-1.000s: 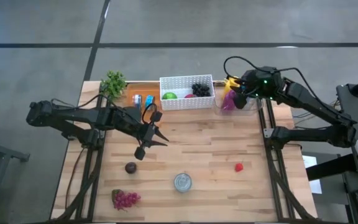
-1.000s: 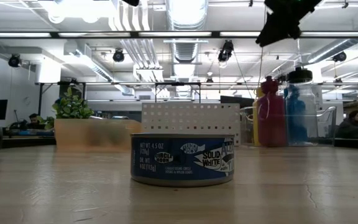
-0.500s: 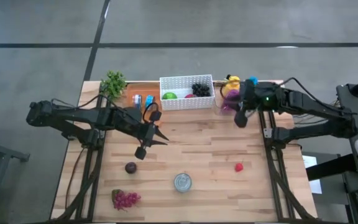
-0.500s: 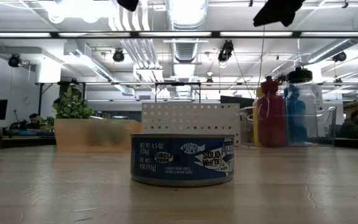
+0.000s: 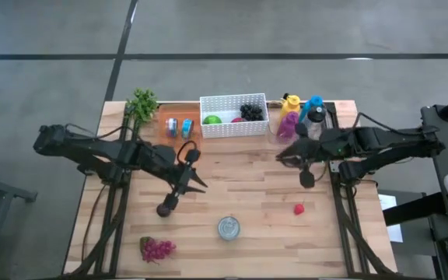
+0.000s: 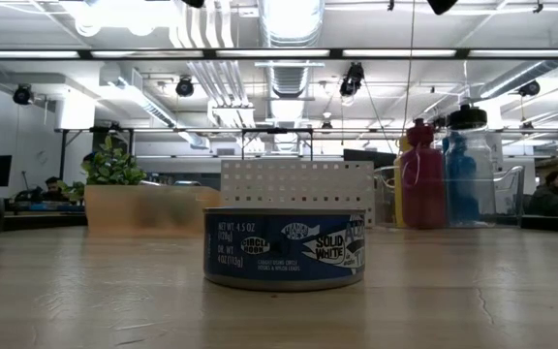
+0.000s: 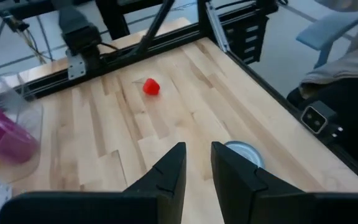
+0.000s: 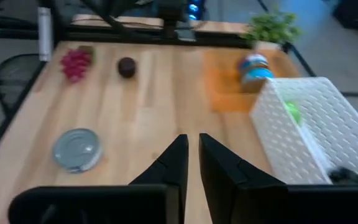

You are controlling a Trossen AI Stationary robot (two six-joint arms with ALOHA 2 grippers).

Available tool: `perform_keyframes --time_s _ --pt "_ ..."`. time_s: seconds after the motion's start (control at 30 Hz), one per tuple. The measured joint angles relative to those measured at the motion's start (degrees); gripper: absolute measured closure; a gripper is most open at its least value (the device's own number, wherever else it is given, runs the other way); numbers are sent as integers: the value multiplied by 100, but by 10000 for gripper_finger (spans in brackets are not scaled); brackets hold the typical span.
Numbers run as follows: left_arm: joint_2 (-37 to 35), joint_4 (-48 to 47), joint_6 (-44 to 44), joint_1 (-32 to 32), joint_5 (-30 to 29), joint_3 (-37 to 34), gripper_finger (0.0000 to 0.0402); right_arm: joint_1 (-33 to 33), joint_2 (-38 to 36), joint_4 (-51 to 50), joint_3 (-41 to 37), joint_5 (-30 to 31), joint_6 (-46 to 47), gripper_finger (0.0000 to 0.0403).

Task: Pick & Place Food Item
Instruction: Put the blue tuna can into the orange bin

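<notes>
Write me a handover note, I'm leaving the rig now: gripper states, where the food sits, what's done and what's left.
Left gripper: empty, jaws slightly apart, hovering between the white basket and the tuna can.
Right gripper: empty, jaws nearly shut, over bare table in front of the bottles.
On the table: dark round fruit, red grapes, tuna can, small red fruit.
In the basket: a green fruit, dark grapes and something red.
Done: nothing is in hand.
Left: four items to pick and place.
</notes>
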Motion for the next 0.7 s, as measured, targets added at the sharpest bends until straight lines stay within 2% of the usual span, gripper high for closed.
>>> perform_keyframes --time_s 0.27,0.7 --pt "0 4 -334 -893 -1131 -12 323 755 84 569 -373 7 0 374" --pt "4 101 -2197 -2075 -2618 -450 323 1513 707 1100 -406 9 279 374"
